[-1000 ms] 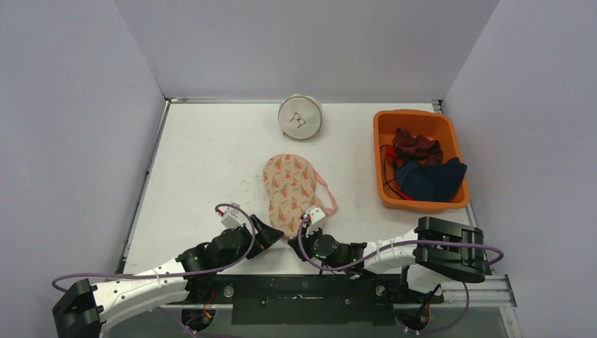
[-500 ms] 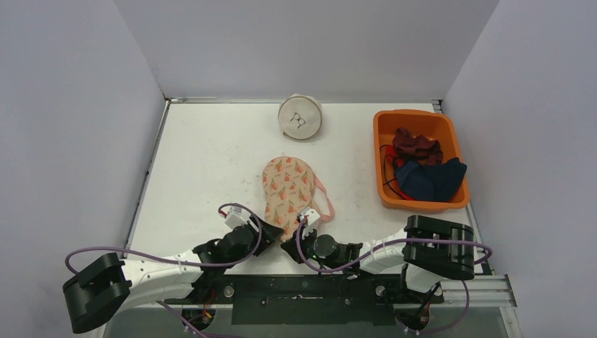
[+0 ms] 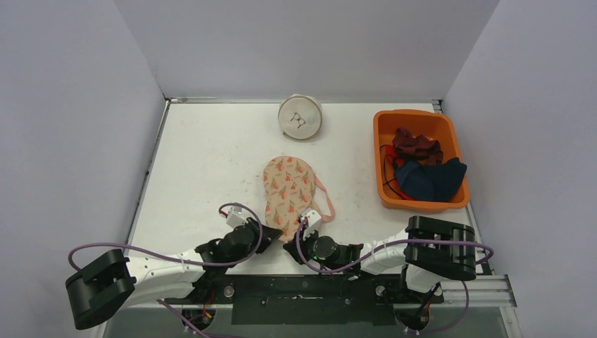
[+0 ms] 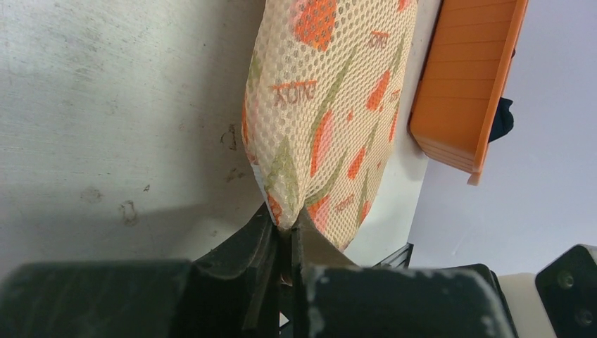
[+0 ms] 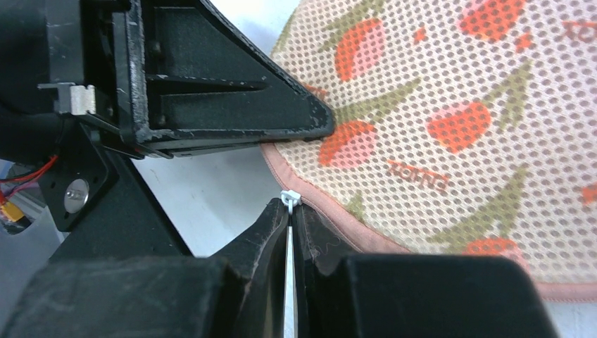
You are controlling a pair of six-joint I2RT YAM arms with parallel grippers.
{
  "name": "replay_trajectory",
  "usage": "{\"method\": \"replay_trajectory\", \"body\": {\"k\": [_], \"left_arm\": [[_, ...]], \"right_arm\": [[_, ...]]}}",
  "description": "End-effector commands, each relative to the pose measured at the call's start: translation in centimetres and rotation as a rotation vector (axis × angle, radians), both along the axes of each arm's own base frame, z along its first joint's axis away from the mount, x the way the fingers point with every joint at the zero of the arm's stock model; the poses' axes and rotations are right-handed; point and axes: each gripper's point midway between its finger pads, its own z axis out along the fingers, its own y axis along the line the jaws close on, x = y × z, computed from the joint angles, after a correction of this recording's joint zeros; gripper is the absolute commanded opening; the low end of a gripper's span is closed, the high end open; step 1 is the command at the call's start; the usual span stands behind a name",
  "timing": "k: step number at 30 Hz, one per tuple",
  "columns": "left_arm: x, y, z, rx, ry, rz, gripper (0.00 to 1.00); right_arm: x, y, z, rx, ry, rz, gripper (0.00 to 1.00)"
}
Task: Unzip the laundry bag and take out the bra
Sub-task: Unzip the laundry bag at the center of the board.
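The laundry bag (image 3: 288, 184) is cream mesh with an orange and pink flower print and lies flat at the table's middle. My left gripper (image 3: 272, 229) is shut on the bag's near edge, and the left wrist view shows the mesh (image 4: 324, 105) pinched between my left gripper's (image 4: 288, 222) jaws. My right gripper (image 3: 304, 227) sits just right of it, shut on the white zipper pull (image 5: 290, 198) at the bag's pink trim (image 5: 338, 229). The bra is hidden. A pink strip (image 3: 327, 198) loops out at the bag's right side; I cannot tell what it belongs to.
An orange bin (image 3: 384, 158) holding dark red and navy clothes stands at the right. A round white pouch (image 3: 300, 117) lies at the back centre. Grey walls close in the table on three sides. The left finger (image 5: 232, 105) crosses the right wrist view.
My left gripper has closed on the bag's near edge after standing open a second ago. The left arm has pulled in closer to the bag. The right gripper has stayed shut on the pull.
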Motion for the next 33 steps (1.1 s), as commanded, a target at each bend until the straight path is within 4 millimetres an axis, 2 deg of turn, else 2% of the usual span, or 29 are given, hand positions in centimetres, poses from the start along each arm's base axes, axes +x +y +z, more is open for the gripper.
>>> {"method": "replay_trajectory", "body": {"k": [1, 6, 11, 17, 23, 25, 29, 33], "left_arm": [[0.9, 0.3, 1.2, 0.002, -0.042, 0.04, 0.0], [0.7, 0.4, 1.1, 0.038, -0.057, 0.006, 0.0], [0.3, 0.1, 1.2, 0.048, -0.07, -0.042, 0.0], [0.2, -0.7, 1.4, 0.094, -0.098, -0.143, 0.0], [0.4, -2.8, 1.3, 0.119, -0.118, -0.327, 0.0], [0.8, -3.4, 1.2, 0.121, -0.125, -0.372, 0.0], [2.9, -5.2, 2.1, 0.121, -0.147, -0.445, 0.0], [4.7, -5.4, 1.7, 0.134, -0.117, -0.431, 0.0]], "right_arm": [[0.8, -0.8, 1.1, -0.012, -0.022, -0.068, 0.05], [1.6, -3.4, -0.1, -0.111, -0.028, -0.152, 0.05], [1.9, -5.1, -0.6, -0.146, -0.023, -0.204, 0.05], [1.3, -6.2, -0.4, -0.161, -0.035, -0.21, 0.05], [-0.2, -7.0, -0.3, -0.176, -0.053, -0.202, 0.05], [-0.7, -7.1, -0.3, -0.174, -0.055, -0.204, 0.05], [-1.1, -7.2, -0.4, -0.156, -0.047, -0.211, 0.05], [-1.2, -6.3, -0.3, -0.142, -0.045, -0.204, 0.05]]}}
